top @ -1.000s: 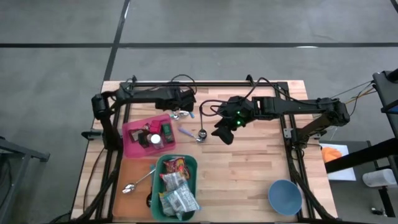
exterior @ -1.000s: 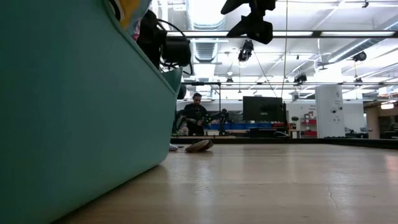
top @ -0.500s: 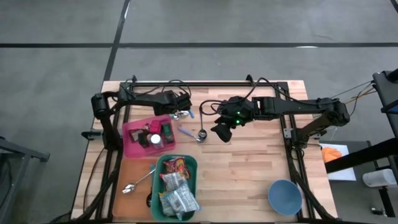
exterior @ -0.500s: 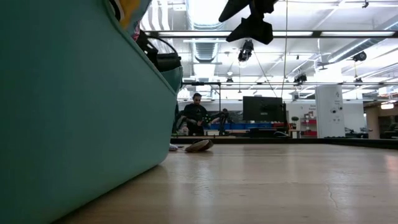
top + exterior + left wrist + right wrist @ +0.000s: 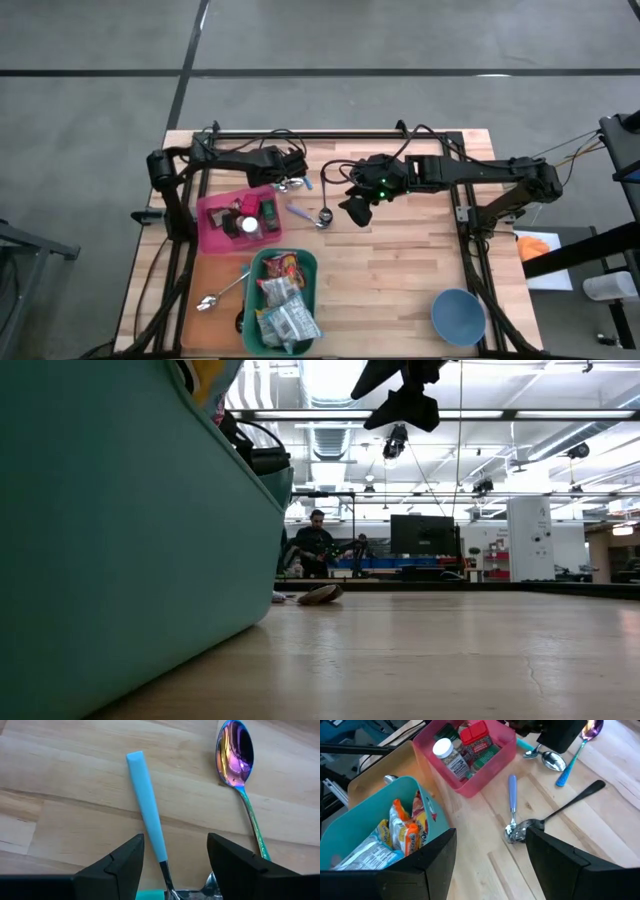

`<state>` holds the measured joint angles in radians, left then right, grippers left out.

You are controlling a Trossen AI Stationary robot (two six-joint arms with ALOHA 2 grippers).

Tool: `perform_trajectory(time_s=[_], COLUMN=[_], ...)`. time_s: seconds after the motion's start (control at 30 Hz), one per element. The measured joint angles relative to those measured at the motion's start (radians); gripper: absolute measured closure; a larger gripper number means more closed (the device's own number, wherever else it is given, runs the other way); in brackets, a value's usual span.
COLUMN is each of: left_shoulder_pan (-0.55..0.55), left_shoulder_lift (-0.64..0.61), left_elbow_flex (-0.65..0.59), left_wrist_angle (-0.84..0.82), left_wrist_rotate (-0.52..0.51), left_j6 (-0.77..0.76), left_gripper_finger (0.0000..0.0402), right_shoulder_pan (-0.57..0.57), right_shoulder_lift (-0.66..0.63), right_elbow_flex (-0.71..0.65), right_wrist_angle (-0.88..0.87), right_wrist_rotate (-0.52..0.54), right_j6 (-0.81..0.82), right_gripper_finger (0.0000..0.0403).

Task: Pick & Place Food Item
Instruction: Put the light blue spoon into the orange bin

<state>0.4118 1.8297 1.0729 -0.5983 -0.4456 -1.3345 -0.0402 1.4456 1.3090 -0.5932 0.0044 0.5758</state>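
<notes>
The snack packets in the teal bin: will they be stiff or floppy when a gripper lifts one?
Probably floppy: the snack packets look like crinkled film. Likely light, since they lie loosely piled in the teal bin. The glossy wrap may slip.

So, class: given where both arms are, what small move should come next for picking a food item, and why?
Probably swing the right end effector toward the teal bin. Its fingers are open and empty, it hovers over bare wood by the spoons, and the snack packets lie in that bin, untouched.

Dark jointed arms, looping black cables, green indicator light.
</notes>
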Motion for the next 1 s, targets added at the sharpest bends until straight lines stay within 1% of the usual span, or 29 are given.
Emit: perform_trajectory(time_s=[0.2, 0.4, 0.47, 0.8, 1.0], left_shoulder_pan=[0.063, 0.107, 0.107, 0.1, 0.1], left_shoulder_lift=[0.001, 0.001, 0.006, 0.068, 0.069], left_elbow_flex=[0.027, 0.025, 0.021, 0.025, 0.026], left_wrist_angle=[-0.023, -0.048, -0.046, -0.023, -0.02], left_wrist_rotate=[0.102, 0.151, 0.152, 0.168, 0.173], left_j6=[0.052, 0.051, 0.052, 0.055, 0.081], left_gripper_finger=[0.0181, 0.0181, 0.0181, 0.0181, 0.0181], right_shoulder_pan=[0.001, 0.0, 0.0, -0.005, -0.009], right_shoulder_lift=[0.0, 0.0, 0.0, 0.0, 0.0], right_elbow_flex=[0.0, 0.0, 0.0, 0.0, 0.0], right_wrist_angle=[-0.001, -0.001, -0.001, -0.009, -0.027], right_wrist_rotate=[0.0, 0.004, 0.023, 0.026, 0.027], right_j6=[-0.004, -0.003, -0.004, -0.004, -0.003], right_gripper_finger=[0.017, 0.017, 0.017, 0.017, 0.017])
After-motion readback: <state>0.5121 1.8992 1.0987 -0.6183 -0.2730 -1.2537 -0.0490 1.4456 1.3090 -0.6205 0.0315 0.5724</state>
